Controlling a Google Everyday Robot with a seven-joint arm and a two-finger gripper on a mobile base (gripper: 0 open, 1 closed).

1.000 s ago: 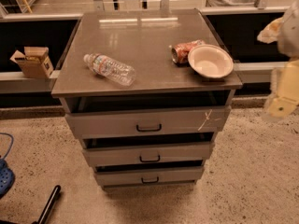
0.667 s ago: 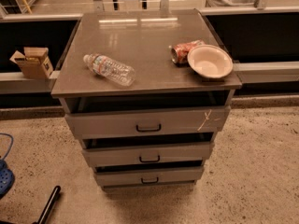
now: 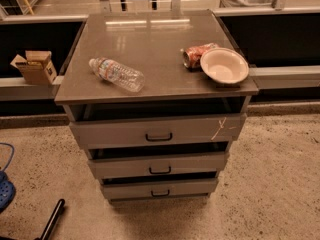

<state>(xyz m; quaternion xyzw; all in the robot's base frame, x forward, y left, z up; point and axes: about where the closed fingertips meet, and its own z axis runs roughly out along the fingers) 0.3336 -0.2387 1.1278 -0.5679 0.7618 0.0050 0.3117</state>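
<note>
No gripper shows in the camera view at this moment. A grey drawer cabinet [image 3: 150, 54] stands in the middle with three drawers, each slightly pulled out. On its top a clear plastic water bottle [image 3: 116, 74] lies on its side at the left. At the right edge sits a white bowl [image 3: 224, 66], and a red can [image 3: 196, 55] lies on its side just behind it, touching or nearly touching the bowl.
A small open cardboard box [image 3: 34, 67] rests on a ledge to the left. A metal rail [image 3: 285, 74] runs to the right of the cabinet. A blue object [image 3: 6, 191] and a black bar [image 3: 52, 219] lie on the speckled floor at bottom left.
Earlier a pale part of the arm showed at the right edge; it has left the view. The bottle, can and bowl have not moved.
</note>
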